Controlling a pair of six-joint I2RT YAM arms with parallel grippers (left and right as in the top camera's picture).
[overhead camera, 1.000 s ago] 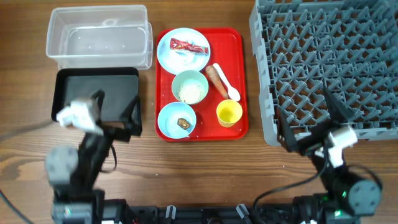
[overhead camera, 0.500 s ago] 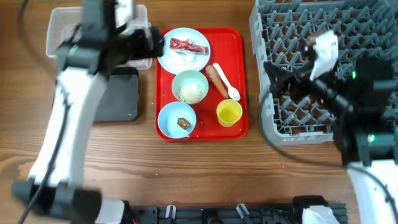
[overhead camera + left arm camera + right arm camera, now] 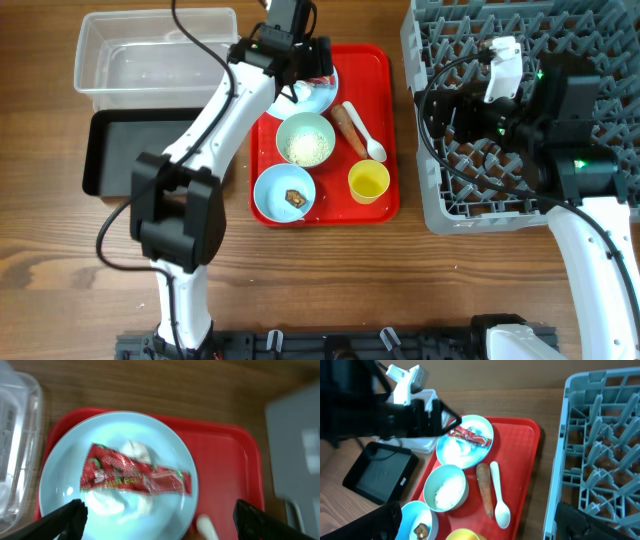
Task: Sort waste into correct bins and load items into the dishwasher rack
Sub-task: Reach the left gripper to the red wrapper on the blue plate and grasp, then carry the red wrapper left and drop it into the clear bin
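The pale blue plate (image 3: 65,480) on the red tray holds the red-and-white wrapper (image 3: 135,476) and a small white scrap (image 3: 135,450). My left gripper (image 3: 297,72) hovers open right above that plate, touching nothing. One bowl (image 3: 305,140) holds rice, another (image 3: 285,192) a brown food bit. The carrot (image 3: 348,125), white spoon (image 3: 366,137) and yellow cup (image 3: 368,182) lie beside them. My right gripper (image 3: 452,112) is open and empty over the left edge of the grey dishwasher rack (image 3: 540,60), facing the tray. The clear tub (image 3: 160,60) and black tray (image 3: 130,150) are empty.
The red serving tray (image 3: 385,70) lies between the two bins on the left and the rack on the right. The left arm reaches across the black tray's right side. Bare wooden table (image 3: 330,280) lies in front.
Both arms moved in from the table's front edge. The left swung over the plate with the wrapper. The right moved over the rack's left part.
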